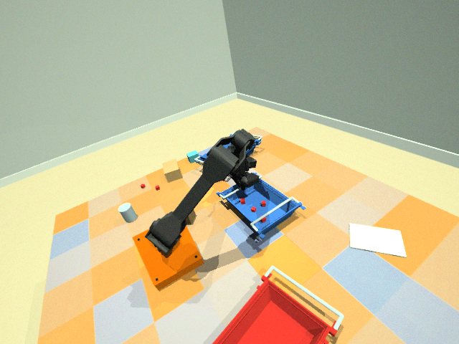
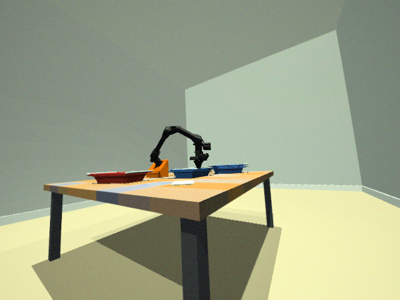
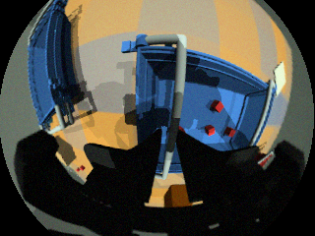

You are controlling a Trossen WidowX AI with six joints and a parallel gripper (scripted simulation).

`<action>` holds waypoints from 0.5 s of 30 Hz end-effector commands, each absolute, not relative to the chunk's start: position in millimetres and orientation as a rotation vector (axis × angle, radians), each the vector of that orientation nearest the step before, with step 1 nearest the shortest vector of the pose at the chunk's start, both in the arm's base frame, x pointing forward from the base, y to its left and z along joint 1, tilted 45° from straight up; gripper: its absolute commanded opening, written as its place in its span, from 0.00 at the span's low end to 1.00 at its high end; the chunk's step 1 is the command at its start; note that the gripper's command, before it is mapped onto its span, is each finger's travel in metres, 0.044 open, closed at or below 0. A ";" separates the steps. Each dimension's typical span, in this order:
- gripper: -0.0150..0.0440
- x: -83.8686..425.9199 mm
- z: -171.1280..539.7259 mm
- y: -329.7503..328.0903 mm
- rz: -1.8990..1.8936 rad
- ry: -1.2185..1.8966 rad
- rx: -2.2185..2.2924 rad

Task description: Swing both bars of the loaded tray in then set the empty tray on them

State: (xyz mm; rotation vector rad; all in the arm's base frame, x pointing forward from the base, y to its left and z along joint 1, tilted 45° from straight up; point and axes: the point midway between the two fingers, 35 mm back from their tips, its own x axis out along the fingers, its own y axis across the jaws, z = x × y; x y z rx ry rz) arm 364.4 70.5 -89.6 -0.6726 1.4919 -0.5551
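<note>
Loaded blue tray (image 1: 276,192) (image 2: 192,174) (image 3: 194,105) has the fingers (image 1: 243,188) (image 2: 197,167) astride one of its bars

The loaded blue tray stands upright on the desk (image 1: 296,259) (image 2: 161,194), between a second blue tray (image 1: 252,148) (image 2: 227,169) (image 3: 44,64) and a red tray (image 1: 274,314) (image 2: 120,177). Four red blocks (image 1: 253,209) (image 3: 217,106) lie spread over its floor.

The fingers point down over the end nearer the second blue tray. They stand slightly apart, with the near bar (image 1: 230,193) (image 3: 181,74) between them; whether either one touches it cannot be told. In the wrist view that bar crosses over the tray's interior. The far bar (image 1: 275,209) (image 3: 266,110) reaches across the opposite end, inside the rim. The second blue tray sits on the desk, off the bars, partly hidden behind the black arm (image 1: 196,194) (image 2: 175,129) in the top view.

The arm rises from an orange base (image 1: 144,259) (image 2: 164,167). Elsewhere on the desk are a cyan block (image 1: 192,157), a tan block (image 1: 171,171), a pale upright cylinder (image 1: 128,212), two loose red blocks (image 1: 143,185) and a flat white panel (image 1: 377,239) (image 2: 182,182) (image 3: 280,79). The red tray's near part is cut off in the top view.
</note>
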 end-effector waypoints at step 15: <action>0.41 363.0 -72.6 98.2 -0.536 1.477 -0.674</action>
